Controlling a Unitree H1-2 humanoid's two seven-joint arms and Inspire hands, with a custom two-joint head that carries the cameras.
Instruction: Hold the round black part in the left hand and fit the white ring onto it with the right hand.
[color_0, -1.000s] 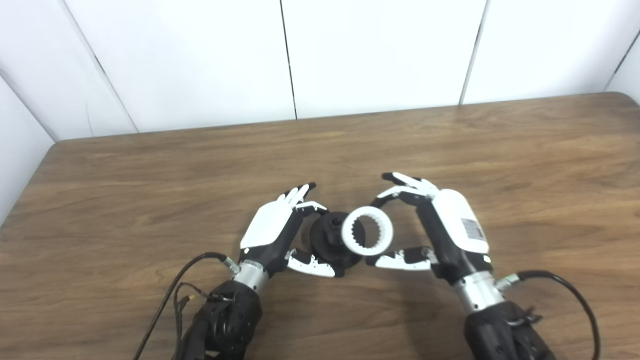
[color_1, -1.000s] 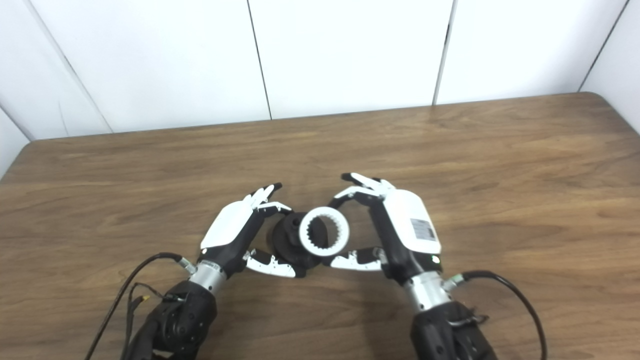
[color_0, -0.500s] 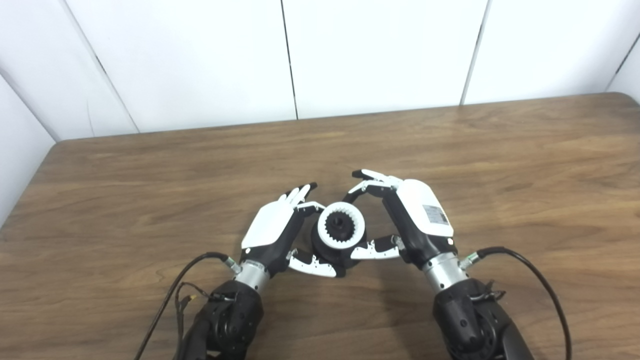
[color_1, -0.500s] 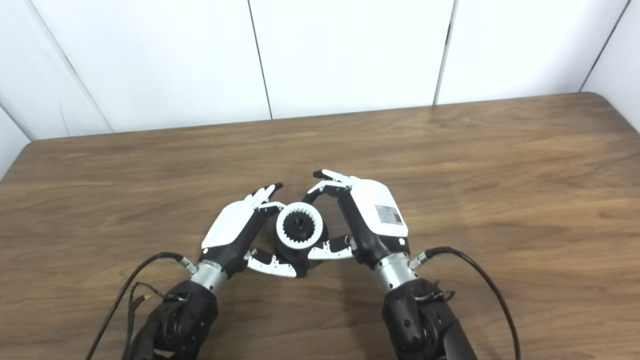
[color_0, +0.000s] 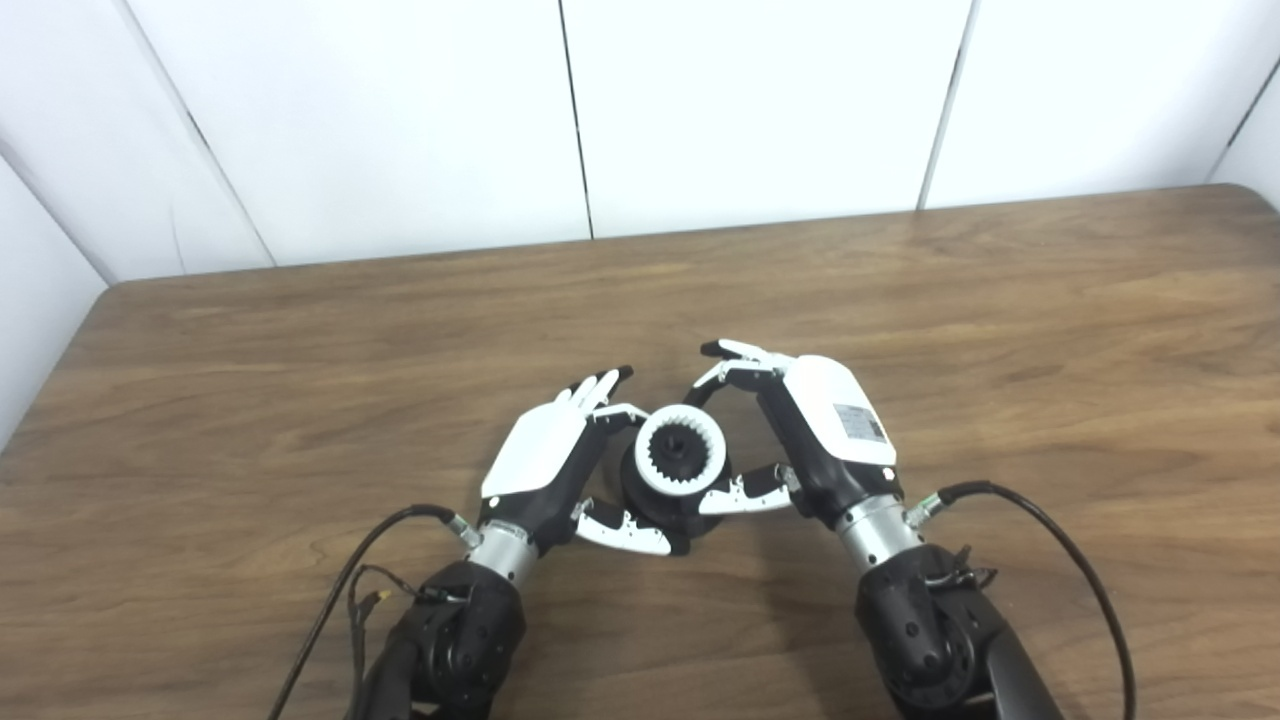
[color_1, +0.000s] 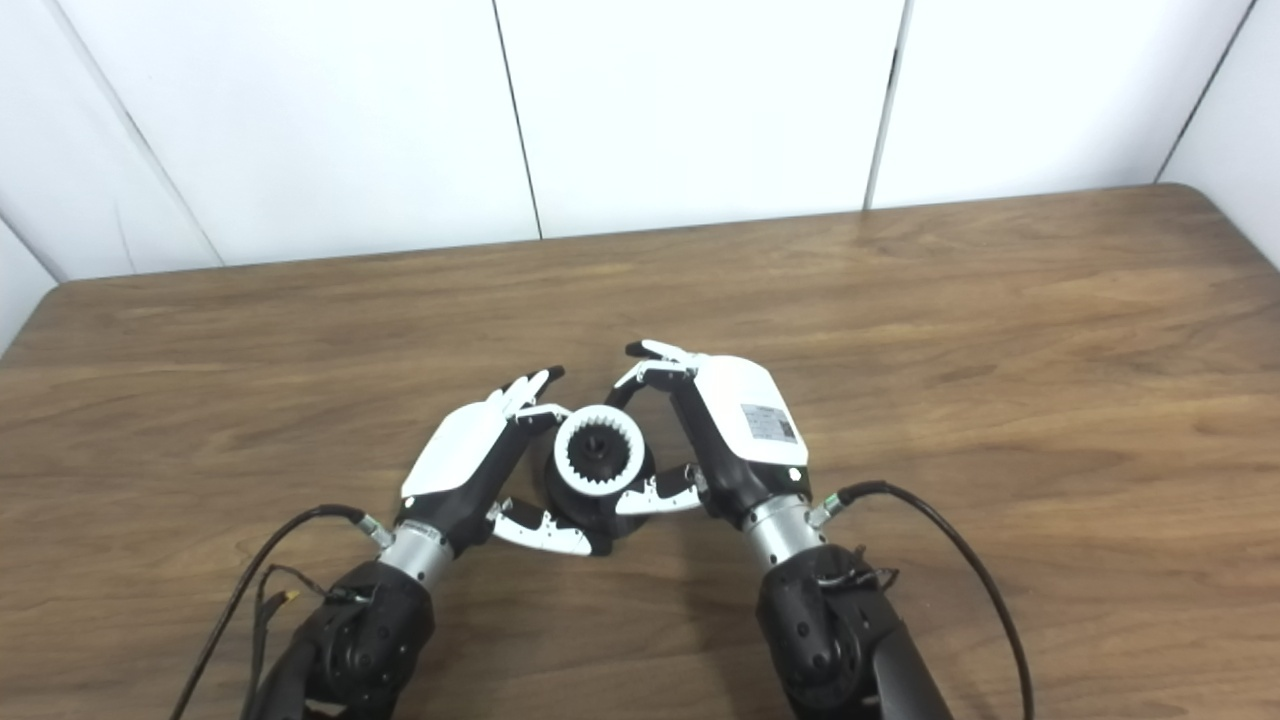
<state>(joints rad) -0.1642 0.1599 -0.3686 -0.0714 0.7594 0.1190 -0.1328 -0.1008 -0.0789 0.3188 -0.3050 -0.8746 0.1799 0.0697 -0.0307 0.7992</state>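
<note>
The round black part (color_0: 655, 510) is held in my left hand (color_0: 545, 460), with the thumb under its near edge and the fingers behind it. A white ring (color_0: 681, 462) with inner teeth lies over the part's front face, and the black hub shows through its hole. My right hand (color_0: 815, 430) is shut on the ring, its thumb at the ring's lower right and its fingers curled over the top. The two hands almost meet above the ring. In the right eye view the ring (color_1: 597, 464) looks the same.
Both hands work low over the brown wooden table (color_0: 1000, 330), near its front middle. White wall panels (color_0: 760, 100) stand behind the table's far edge. Black cables (color_0: 1060, 540) trail from each wrist across the tabletop.
One second ago the ring was to the right of the black part; my right hand carried it left onto the part's face. Over the last half second it only edged left. The left hand stayed still.
</note>
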